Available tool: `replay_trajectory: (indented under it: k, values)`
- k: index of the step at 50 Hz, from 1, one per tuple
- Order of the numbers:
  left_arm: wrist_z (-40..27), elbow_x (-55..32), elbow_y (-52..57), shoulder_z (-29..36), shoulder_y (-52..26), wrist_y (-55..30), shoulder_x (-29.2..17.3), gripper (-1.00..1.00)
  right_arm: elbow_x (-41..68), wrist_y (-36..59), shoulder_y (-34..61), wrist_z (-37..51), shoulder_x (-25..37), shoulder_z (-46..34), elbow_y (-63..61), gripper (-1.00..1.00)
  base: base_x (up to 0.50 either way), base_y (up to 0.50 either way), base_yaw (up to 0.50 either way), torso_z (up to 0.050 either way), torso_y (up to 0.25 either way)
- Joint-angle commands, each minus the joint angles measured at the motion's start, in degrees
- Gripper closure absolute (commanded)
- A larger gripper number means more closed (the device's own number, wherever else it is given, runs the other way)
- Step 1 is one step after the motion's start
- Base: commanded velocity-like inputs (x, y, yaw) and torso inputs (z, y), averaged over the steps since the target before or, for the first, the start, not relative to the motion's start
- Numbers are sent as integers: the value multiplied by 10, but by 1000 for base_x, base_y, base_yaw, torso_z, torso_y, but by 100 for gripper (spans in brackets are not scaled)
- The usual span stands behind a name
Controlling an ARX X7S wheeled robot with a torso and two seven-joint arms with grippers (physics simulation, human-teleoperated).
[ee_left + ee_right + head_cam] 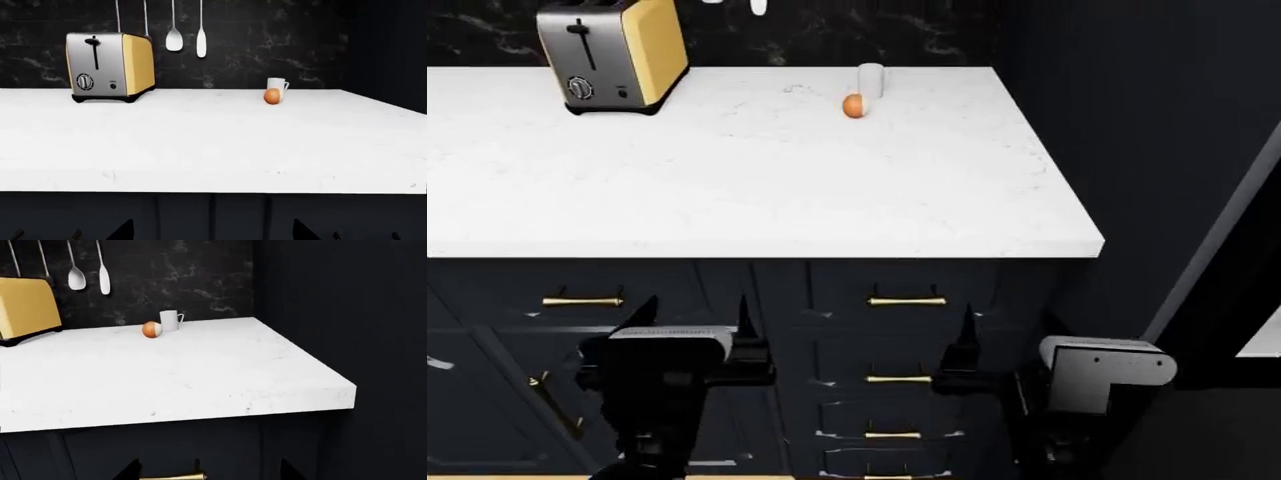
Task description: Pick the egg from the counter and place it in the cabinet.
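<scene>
- The egg (853, 105) sits near the back of the counter (761, 180), top centre of the head view, just in front of a white cup (870, 80) and looking to touch it.
- In the left wrist view the egg (271, 96) overlaps the cup (277, 84) at centre right, against the dark marbled wall.
- In the right wrist view the egg (151, 329) lies in the upper left area, beside the cup (169, 320), whose handle faces right.
- A steel-and-yellow toaster (610, 53) stands at the upper left of the head view, well apart from the egg.
- Two white utensils, a spoon (174, 37) and a spatula (201, 40), hang on the wall beside the toaster (110, 67).
- Left gripper (694, 325) is low in the frame, below the counter edge, in front of dark cabinet drawers with brass handles (906, 299); fingers spread apart, holding nothing.
- Right gripper (968, 335) is at the lower right, also below the counter edge; only one dark finger tip shows clearly, so whether it is released or clenched, I cannot tell.
- Both grippers are well apart from the egg.
</scene>
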Motion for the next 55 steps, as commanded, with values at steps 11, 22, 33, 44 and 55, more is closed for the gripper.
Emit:
replay_trajectory:
  k: [11, 22, 33, 44, 55]
  values:
    - [-14, -69, 132, -62, -106, -205, -43, -100, 131, 281, 187, 38, 38, 73, -152, -100, 158, 0, 0, 0, 0]
    - [-12, -79, 117, -69, -160, -235, -58, -100, 142, 296, 212, 41, 38, 67, -146, -100, 164, 27, 0, 0, 0]
    - [-14, -85, 122, -77, -157, -241, -64, -100, 136, 283, 195, 36, 50, 59, -149, -100, 114, 102, 0, 0, 0]
    - [-17, -84, 123, -73, -150, -232, -64, -100, 136, 263, 170, 35, 50, 63, -148, -100, 118, 144, 0, 0, 0]
    - [-21, -87, 132, -73, -130, -223, -61, -100, 140, 255, 142, 39, 50, 64, -162, -100, 141, 143, 0, 0, 0]
